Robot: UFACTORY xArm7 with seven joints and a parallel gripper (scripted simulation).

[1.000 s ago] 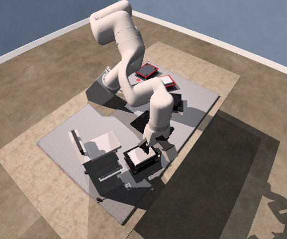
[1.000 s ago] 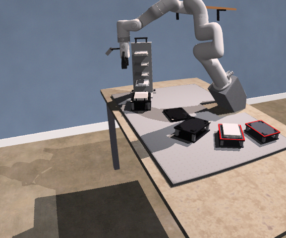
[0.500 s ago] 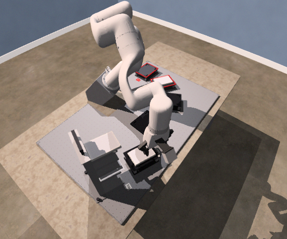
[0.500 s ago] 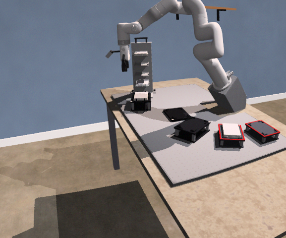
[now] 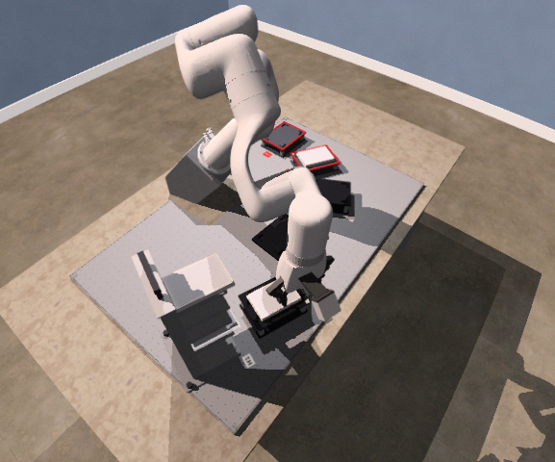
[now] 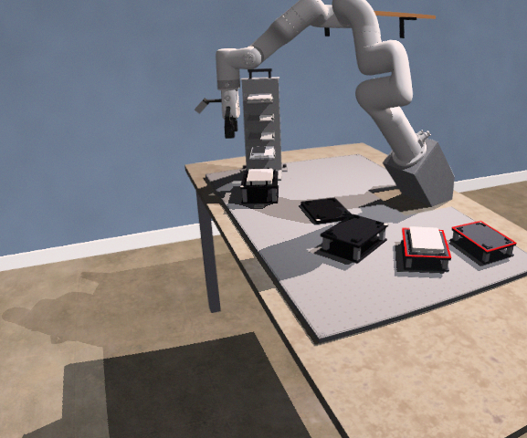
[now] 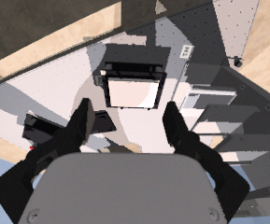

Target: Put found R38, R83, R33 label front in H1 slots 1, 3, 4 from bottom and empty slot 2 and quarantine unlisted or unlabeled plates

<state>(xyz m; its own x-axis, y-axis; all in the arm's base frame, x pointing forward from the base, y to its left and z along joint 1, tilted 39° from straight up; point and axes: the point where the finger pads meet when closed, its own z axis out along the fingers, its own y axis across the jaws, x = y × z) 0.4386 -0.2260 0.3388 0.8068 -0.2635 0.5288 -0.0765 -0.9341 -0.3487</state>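
The plate hotel H1 (image 6: 260, 124) is a tall grey rack at the table's far corner; I see a plate in each of its slots, and the labels are too small to read. It also shows in the overhead view (image 5: 188, 293) and at the right of the wrist view (image 7: 223, 117). A white plate (image 6: 258, 176) lies flat on the black landing nest in front of the hotel, also seen in the overhead view (image 5: 272, 303) and the wrist view (image 7: 134, 91). My gripper (image 6: 229, 127) (image 7: 129, 108) is open and empty, high above that plate.
One red-framed quarantine nest (image 6: 426, 241) holds a white plate; the other (image 6: 483, 235) is empty. A raised black nest (image 6: 353, 232) and a flat black nest (image 6: 324, 208) stand mid-deck. The arm's base (image 6: 419, 174) is at the back.
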